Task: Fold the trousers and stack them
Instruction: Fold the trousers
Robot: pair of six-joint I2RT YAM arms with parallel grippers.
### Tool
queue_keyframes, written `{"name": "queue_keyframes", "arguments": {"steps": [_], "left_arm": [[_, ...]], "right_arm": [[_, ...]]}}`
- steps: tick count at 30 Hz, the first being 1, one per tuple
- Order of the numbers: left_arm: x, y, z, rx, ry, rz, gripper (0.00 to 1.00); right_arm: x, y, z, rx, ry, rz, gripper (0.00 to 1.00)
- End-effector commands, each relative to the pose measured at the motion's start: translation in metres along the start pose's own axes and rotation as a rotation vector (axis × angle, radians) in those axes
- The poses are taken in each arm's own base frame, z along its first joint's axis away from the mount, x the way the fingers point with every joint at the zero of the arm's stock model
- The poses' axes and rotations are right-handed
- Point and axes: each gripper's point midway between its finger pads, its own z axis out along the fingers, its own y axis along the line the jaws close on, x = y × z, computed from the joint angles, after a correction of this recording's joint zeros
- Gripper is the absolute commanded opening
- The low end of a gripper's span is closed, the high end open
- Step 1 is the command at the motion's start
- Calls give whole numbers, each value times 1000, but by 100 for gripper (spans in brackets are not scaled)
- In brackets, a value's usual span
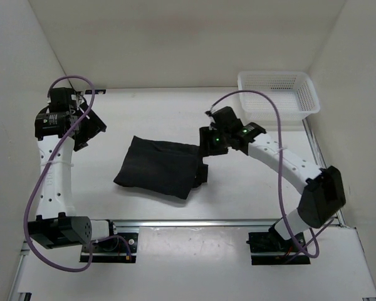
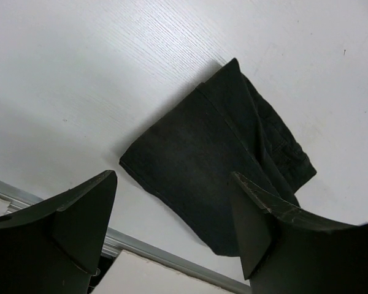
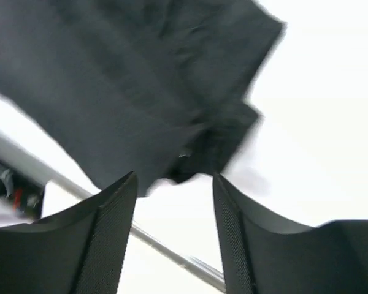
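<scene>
The black trousers [image 1: 158, 167] lie folded into a compact bundle on the white table, mid-left. They also show in the left wrist view [image 2: 214, 159] and, blurred, in the right wrist view [image 3: 129, 92]. My left gripper [image 1: 88, 128] is open and empty, raised at the left, apart from the cloth; its fingers [image 2: 80, 214] frame the bundle's near edge. My right gripper [image 1: 208, 143] is open and empty, over the bundle's right end, where a small fold sticks out [image 1: 202, 173]. I cannot tell whether it touches the cloth.
A white plastic mesh basket [image 1: 277, 92] stands at the back right corner. White walls close in the table on three sides. A metal rail [image 1: 194, 221] runs along the near edge, between the two arm bases.
</scene>
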Motion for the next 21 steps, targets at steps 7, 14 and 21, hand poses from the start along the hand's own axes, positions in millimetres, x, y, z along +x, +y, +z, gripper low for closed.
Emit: {"name": "queue_keyframes", "arguments": {"steps": [7, 14, 21], "left_arm": [[3, -7, 5, 56, 0, 16, 82], [11, -2, 11, 45, 17, 26, 82], [21, -2, 16, 37, 36, 32, 82]], "right_arm": [[1, 2, -3, 14, -2, 69, 73], [29, 35, 20, -104, 103, 129, 82], [23, 30, 54, -57, 122, 127, 45]]}}
